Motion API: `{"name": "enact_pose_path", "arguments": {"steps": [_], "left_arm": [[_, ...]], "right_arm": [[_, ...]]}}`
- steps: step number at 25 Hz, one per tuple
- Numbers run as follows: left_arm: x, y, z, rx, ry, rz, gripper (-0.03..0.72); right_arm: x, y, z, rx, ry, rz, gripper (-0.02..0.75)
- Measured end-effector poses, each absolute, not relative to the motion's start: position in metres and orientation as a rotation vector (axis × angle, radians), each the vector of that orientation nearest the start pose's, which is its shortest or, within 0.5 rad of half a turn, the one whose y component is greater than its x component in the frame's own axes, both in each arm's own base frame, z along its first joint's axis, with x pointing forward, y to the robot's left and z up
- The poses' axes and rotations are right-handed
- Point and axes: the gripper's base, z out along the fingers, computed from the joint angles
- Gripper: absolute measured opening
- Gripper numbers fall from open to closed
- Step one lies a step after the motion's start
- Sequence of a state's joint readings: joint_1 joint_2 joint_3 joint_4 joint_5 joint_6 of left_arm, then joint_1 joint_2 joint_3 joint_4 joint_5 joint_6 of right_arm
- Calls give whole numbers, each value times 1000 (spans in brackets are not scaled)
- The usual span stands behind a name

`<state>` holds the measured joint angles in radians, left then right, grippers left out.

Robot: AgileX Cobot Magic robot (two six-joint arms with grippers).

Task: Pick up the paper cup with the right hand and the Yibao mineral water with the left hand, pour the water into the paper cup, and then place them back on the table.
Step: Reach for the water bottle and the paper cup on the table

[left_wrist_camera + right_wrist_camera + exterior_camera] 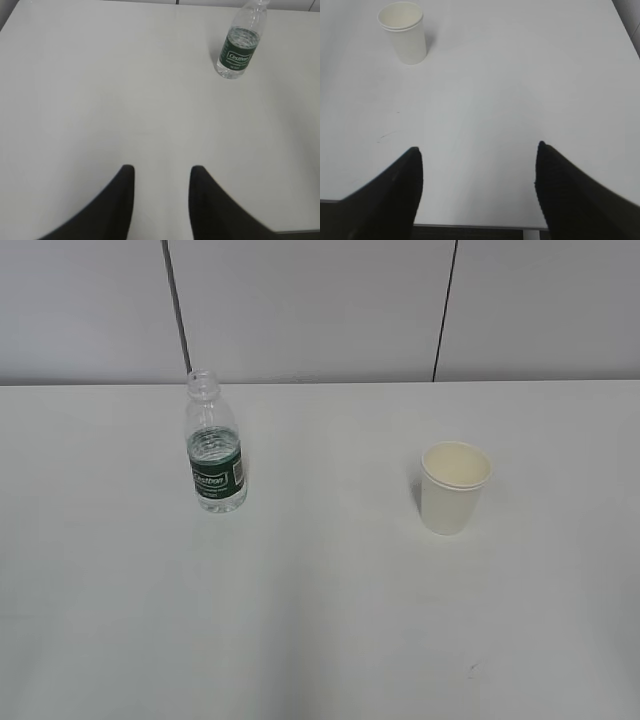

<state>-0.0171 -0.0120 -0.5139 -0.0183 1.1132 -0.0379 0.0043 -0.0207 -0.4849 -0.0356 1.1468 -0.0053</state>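
The Yibao mineral water (pixel 214 452), a small clear capless bottle with a dark green label, stands upright on the white table (pixel 320 620) at the left; it also shows in the left wrist view (pixel 240 44) at the top right. The cream-white paper cup (pixel 454 486) stands upright at the right, and in the right wrist view (pixel 404 31) at the top left. My left gripper (pixel 162 170) is open and empty, well short of the bottle. My right gripper (pixel 477 149) is wide open and empty near the table's front edge, far from the cup. Neither arm shows in the exterior view.
A grey panelled wall (pixel 320 300) with dark seams runs behind the table's far edge. The table's front edge (pixel 470 226) shows below the right gripper. A faint scuff mark (pixel 387 134) lies on the tabletop.
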Motion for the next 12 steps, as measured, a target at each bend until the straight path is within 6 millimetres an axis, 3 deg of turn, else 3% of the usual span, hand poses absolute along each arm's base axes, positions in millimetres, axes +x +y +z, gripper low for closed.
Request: {"name": "enact_pose_path", "arguments": {"steps": [12], "left_arm": [[-11, -1, 277, -20, 2071, -56, 238]], "right_arm": [[-10, -3, 266, -7, 2125, -44, 551]]}}
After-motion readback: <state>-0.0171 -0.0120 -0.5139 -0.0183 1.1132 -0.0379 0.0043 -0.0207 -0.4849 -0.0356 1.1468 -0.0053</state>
